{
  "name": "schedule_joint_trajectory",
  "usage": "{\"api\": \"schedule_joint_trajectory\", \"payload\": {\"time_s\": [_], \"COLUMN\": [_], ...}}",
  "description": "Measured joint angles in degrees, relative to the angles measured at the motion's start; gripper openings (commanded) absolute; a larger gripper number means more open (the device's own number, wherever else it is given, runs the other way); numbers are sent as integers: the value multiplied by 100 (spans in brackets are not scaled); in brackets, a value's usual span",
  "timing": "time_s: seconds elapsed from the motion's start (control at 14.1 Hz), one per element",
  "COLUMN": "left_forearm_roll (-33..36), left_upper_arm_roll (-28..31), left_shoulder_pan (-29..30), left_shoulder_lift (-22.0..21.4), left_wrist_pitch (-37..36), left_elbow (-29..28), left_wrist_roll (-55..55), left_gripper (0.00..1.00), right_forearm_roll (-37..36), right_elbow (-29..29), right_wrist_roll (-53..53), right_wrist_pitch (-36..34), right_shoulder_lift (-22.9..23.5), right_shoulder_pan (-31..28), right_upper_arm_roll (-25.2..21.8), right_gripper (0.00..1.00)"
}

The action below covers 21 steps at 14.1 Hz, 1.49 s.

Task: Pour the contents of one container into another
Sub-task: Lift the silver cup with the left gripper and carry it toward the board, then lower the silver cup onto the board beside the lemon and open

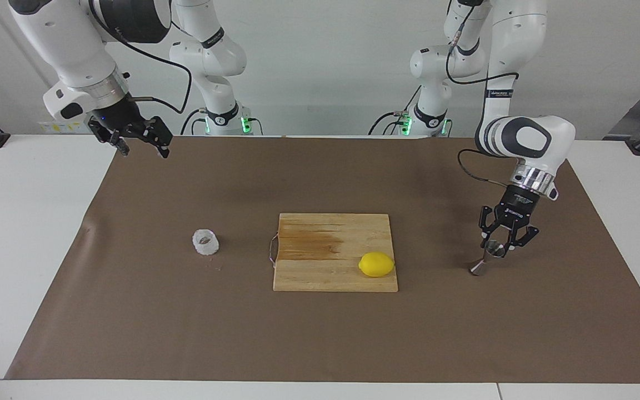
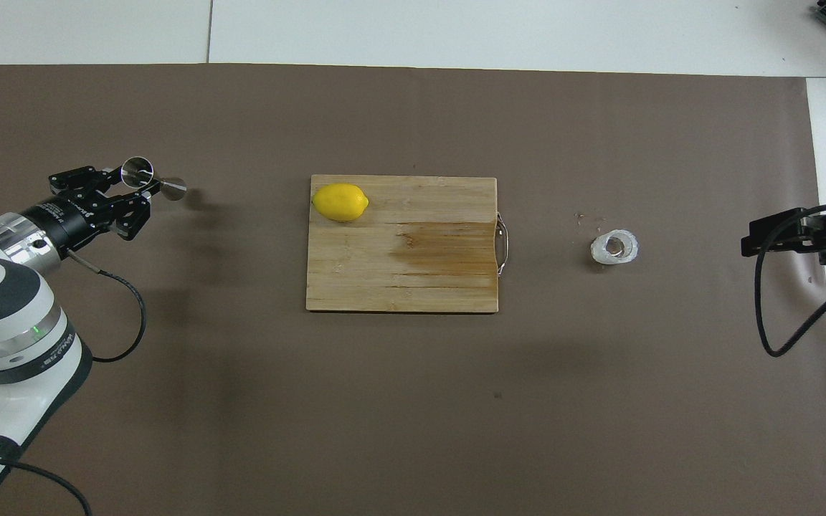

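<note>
Jigger (image 1: 486, 256) clamped in left gripper (image 1: 499, 248), tilted over mat at left arm's end | cup (image 1: 205, 242) on mat at right arm's end | right gripper (image 1: 141, 145) waiting, open | risk: thin grip, jigger could be dropped.

One lemon (image 1: 376, 264), one cup (image 1: 205, 242), one jigger (image 1: 487, 258), one board (image 1: 320, 244)
</note>
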Motion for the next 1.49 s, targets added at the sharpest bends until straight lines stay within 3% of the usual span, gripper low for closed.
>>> {"api": "schedule_joint_trajectory", "payload": {"time_s": [0.21,0.57,0.78,1.14,1.49], "left_forearm_roll": [0,0,-1,-187,-450], "left_upper_arm_roll": [-169,-366,-460,-559,-663], "left_shoulder_pan": [-153,-988,-1612,-3228,-3443], "left_shoulder_lift": [-233,-396,-382,-164,58], "left_wrist_pitch": [-102,31,488,2232,2505], "left_elbow": [73,176,180,363,581], "left_wrist_roll": [-422,-1139,-1360,-2060,-2093], "left_gripper": [0,0,0,0,0], "right_forearm_roll": [0,0,0,0,0], "right_elbow": [0,0,0,0,0], "right_wrist_roll": [0,0,0,0,0], "right_wrist_pitch": [0,0,0,0,0], "right_shoulder_lift": [0,0,0,0,0], "right_shoulder_pan": [0,0,0,0,0], "right_upper_arm_roll": [0,0,0,0,0], "right_gripper": [100,100,100,100,100]}}
